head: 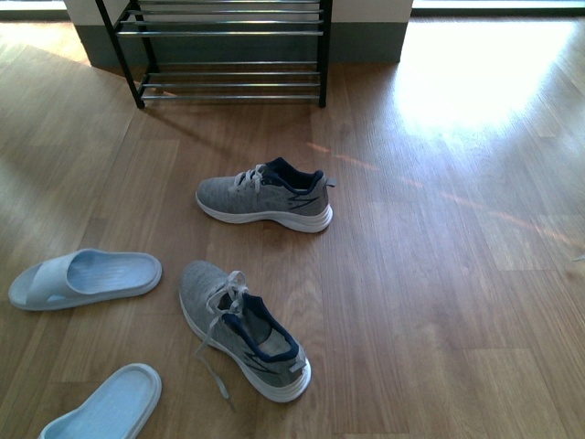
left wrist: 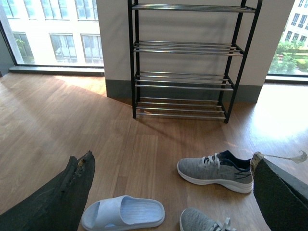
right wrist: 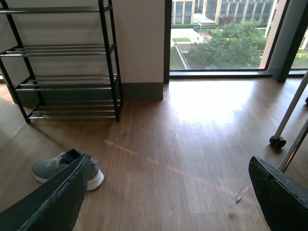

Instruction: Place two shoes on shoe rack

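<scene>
Two grey knit shoes lie on the wooden floor: one (head: 266, 198) (left wrist: 216, 171) (right wrist: 63, 168) nearer the shoe rack, side-on, the other (head: 242, 327) (left wrist: 201, 222) closer to me, angled, laces loose. Two pale blue slides (head: 87, 277) (left wrist: 123, 212) (head: 108, 407) lie to the left. The shoe rack (head: 228, 46) (left wrist: 185, 62) (right wrist: 62, 62) stands against the wall, its chrome tiers bare. My left gripper (left wrist: 173, 192) is open, high above the shoes. My right gripper (right wrist: 168, 192) is open over bare floor, right of the far sneaker. Neither arm shows in the front view.
A grey skirting and white wall (head: 366, 37) run behind the rack. Big windows (right wrist: 221, 38) flank it, throwing a bright patch on the floor (head: 466, 82). A metal leg with a caster wheel (right wrist: 277, 141) stands at the right.
</scene>
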Motion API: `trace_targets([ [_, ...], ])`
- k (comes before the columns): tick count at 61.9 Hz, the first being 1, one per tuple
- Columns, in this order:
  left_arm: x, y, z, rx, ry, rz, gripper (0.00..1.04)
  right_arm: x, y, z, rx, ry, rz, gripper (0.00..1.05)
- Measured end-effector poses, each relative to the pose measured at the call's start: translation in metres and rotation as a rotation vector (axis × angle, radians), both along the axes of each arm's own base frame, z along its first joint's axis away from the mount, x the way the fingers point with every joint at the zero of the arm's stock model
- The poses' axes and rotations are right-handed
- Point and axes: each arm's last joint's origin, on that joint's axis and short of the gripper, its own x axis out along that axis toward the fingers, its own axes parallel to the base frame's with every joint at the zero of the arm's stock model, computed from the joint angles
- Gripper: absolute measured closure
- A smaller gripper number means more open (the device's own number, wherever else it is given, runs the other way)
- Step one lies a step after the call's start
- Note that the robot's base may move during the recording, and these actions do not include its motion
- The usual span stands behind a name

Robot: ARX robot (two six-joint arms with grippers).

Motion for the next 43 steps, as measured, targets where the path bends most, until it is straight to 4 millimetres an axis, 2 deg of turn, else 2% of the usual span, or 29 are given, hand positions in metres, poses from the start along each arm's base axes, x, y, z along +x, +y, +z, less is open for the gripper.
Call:
trace_targets([
  [14, 0.0, 0.0, 0.0, 0.0, 0.001, 0.002, 0.09, 0.0, 0.0, 0.0, 0.0, 0.0, 0.001, 0.09],
  [19, 0.004, -0.006, -0.005, -0.154, 0.298, 0.358, 0.09, 0.0, 0.0, 0.0, 0.0, 0.0, 0.0, 0.09],
  [22, 0.012, -0.013, -0.009, -0.225, 0.365, 0.422, 0.09, 0.0, 0.0, 0.0, 0.0, 0.0, 0.001, 0.09],
  [27, 0.036, -0.028, -0.014, -0.411, 0.459, 0.374, 0.09, 0.0, 0.0, 0.0, 0.0, 0.0, 0.002, 0.09],
  [34, 0.078, -0.051, -0.026, -0.52, 0.596, 0.244, 0.09, 0.0, 0.0, 0.0, 0.0, 0.0, 0.002, 0.09],
  [38, 0.101, -0.063, -0.046, -0.524, 0.706, 0.211, 0.09, 0.0, 0.0, 0.0, 0.0, 0.0, 0.002, 0.09],
  [43, 0.116, -0.072, -0.074, -0.499, 0.853, 0.188, 0.09, 0.0, 0.0, 0.0, 0.0, 0.0, 0.001, 0.09],
])
